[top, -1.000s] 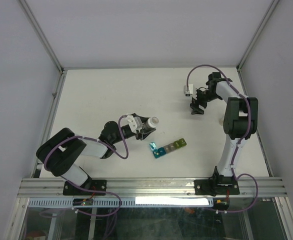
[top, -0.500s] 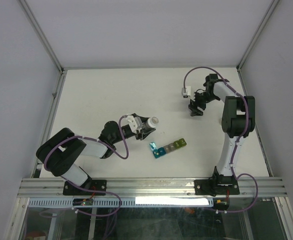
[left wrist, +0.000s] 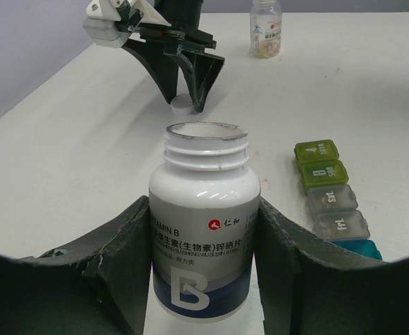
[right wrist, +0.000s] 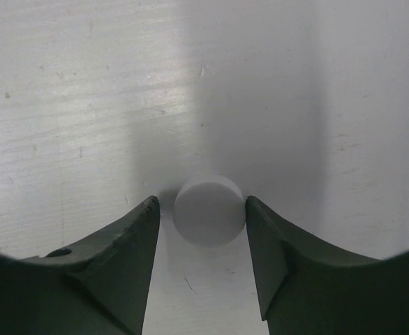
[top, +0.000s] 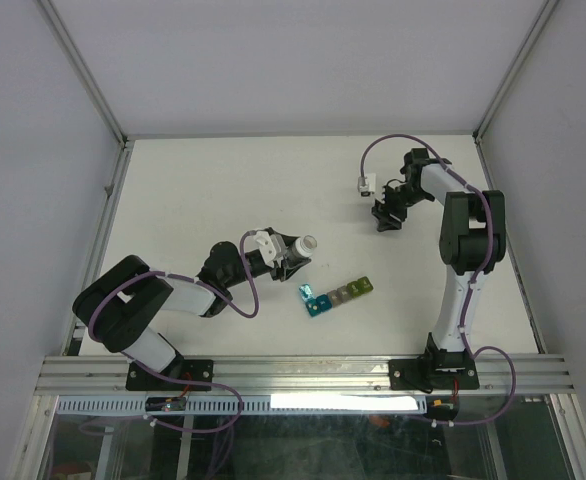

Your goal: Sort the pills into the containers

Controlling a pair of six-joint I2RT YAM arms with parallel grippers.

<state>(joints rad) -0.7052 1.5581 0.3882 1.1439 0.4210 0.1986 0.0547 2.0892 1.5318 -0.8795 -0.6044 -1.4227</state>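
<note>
Item: left gripper (left wrist: 204, 234) clamped on the open bottle (left wrist: 204, 185). Right gripper (right wrist: 202, 204) has jaws flanking a white disc (right wrist: 209, 215) — grip I cannot confirm. Containers (top: 335, 297) lie near, at 5 o'clock of the bottle. Progress, my estimate — some pills already sorted

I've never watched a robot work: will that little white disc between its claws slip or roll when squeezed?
The white disc looks solid, so probably stiff. Its smooth curved side might slip from the right gripper. Lying flat, it likely won't roll.
</note>
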